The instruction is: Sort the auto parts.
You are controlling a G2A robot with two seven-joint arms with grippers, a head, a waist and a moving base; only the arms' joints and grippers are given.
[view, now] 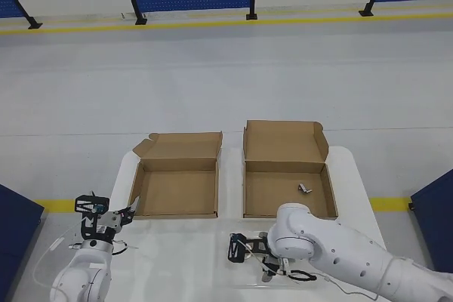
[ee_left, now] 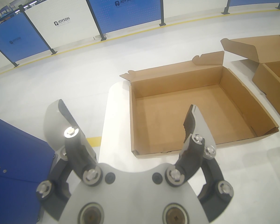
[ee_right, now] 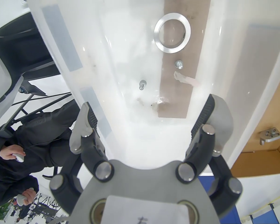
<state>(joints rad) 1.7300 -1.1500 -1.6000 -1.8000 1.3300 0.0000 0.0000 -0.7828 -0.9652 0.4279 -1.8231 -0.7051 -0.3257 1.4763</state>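
At the near edge of the table (view: 174, 241), the right end effector (ee_right: 149, 101) hangs over a clear tray (ee_right: 121, 47), fingers spread wide and holding nothing. Straight ahead of its fingertips lies one bolt (ee_right: 142, 85), its long axis seemingly running away from the end effector, though it is too small to be sure. A second bolt (ee_right: 179, 64) lies just past it, then one ring (ee_right: 172, 32). The left end effector (ee_left: 126, 104), also wide open and empty, sits at the near left corner, well apart from the tray, so the right arm is nearer. Along the far edge are two boxes. The left box (view: 177, 192) holds nothing and the right box (view: 275, 189) holds one bracket (ee_right: 270, 135).
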